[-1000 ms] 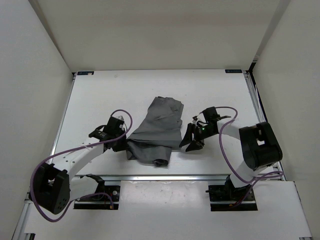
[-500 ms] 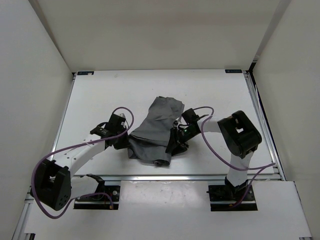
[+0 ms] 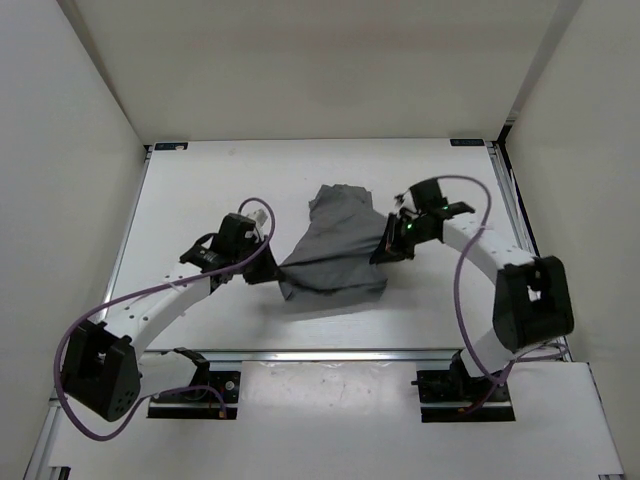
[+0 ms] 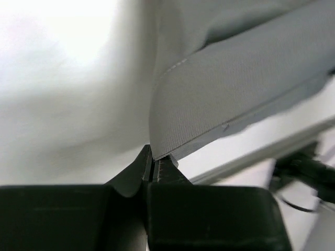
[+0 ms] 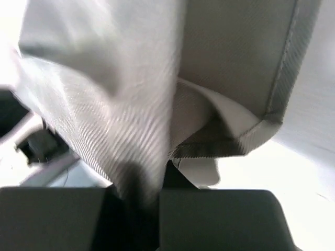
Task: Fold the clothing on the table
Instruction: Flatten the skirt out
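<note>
A plain mid-grey, wrinkled soft fabric garment [image 3: 335, 255] sat around the middle of the flat white rectangular bench [image 3: 200, 190], somewhat toward the near side, stretched between the two arms. Its far end bunched up toward the back of the bench, and its near edge ran roughly level, short of the silver metal rail [image 3: 330, 353] along the bench's near edge. From above I could not tell whether that near edge touched the surface or hung just over it.

The left tool [image 3: 268, 270] met the garment at its left near corner. In the left wrist view, the left tool [image 4: 155, 170] had its black jaws pressed together, with a stitched hem of the garment [image 4: 235, 104] pinched between the tips and the cloth spreading up and to the right from there.

The right tool [image 3: 386, 250] stood at the garment's right edge, farther back than the left one. In the right wrist view, the right tool [image 5: 165, 180] was narrow, closed on cloth: a folded, hemmed layer of the garment [image 5: 230, 68] hung directly over the jaws and hid most of the tips. This view was blurred.

Purple cables [image 3: 150, 295] looped along both arms. White walls [image 3: 70, 150] enclosed the bench on three sides.
</note>
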### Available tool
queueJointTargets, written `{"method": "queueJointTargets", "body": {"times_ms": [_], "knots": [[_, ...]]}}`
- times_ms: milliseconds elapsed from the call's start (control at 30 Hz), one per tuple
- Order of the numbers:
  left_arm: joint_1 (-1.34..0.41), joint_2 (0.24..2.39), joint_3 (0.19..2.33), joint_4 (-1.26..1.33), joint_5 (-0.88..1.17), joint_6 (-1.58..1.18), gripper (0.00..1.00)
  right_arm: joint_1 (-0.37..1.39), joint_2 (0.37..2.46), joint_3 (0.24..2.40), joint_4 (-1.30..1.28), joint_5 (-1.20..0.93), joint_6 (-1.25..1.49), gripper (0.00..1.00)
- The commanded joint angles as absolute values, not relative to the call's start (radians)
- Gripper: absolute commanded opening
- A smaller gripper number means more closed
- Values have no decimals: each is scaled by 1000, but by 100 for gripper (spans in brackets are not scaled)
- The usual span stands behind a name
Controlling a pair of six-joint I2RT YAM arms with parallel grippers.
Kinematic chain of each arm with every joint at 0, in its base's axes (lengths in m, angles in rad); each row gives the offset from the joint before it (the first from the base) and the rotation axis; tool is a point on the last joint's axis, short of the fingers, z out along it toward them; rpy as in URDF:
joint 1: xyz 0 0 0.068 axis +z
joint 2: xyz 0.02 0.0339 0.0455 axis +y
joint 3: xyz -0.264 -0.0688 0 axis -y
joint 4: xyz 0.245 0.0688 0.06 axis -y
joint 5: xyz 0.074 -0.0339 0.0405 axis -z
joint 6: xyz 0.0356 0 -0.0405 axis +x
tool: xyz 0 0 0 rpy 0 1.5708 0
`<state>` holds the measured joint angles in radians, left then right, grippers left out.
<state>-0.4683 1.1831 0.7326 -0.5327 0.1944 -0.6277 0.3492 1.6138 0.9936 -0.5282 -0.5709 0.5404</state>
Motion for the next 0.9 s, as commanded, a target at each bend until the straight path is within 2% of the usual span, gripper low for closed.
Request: {"method": "queueJointTargets", "body": {"times_ms": [0, 167, 233, 367, 500, 567, 767, 867], "knots": [[-482, 1181, 872, -466, 235, -641, 0, 255, 1477, 1155, -692, -293, 457, 0], [-500, 1181, 884, -476, 316, -637, 0, 172, 1390, 1180, -785, -325, 376, 0], [-511, 1161, 850, -447, 414, -653, 0, 186, 1341, 1146, -807, -333, 357, 0], [-558, 1126, 807, -451, 480, -670, 0, 242, 1207, 1026, -808, -348, 373, 0], [-557, 1163, 736, -367, 505, -693, 0, 210, 1219, 1003, -816, -312, 379, 0], [-578, 1215, 799, -341, 457, -663, 0, 192, 1253, 1051, -815, -258, 365, 0], [-572, 1448, 1058, -279, 388, -631, 0, 251, 1357, 1438, -782, -59, 276, 0], [-574, 1529, 1156, -294, 356, -623, 0, 310, 1410, 1551, -761, -52, 224, 0]]}}
